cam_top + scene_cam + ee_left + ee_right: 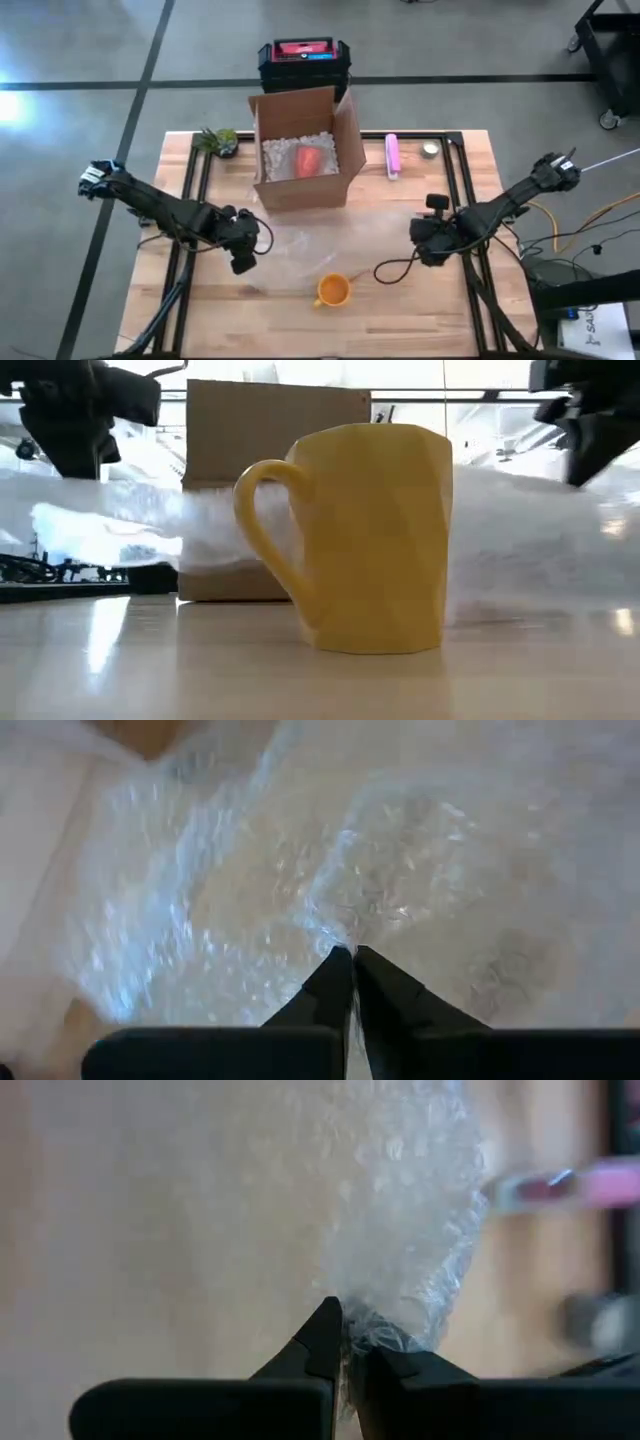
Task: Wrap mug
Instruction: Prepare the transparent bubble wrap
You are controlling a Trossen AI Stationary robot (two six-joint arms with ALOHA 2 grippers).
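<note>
My left tool (352, 952) and right tool (345, 1325) each pinch an edge of the bubble wrap (330, 240). The yellow mug (333, 290) stands just in front of it on the wooden bench (440, 310). I should pull evenly. A cardboard box (300, 150) sits behind; the floor is grey.

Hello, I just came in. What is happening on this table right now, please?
The robot is preparing to wrap a yellow mug in a bubble wrap sheet. The left pincer and the right pincer are each shut on an edge of the sheet, which is held stretched between them behind the mug. The mug stands upright on the wooden table, not yet covered. An open cardboard box stands farther back.
</note>
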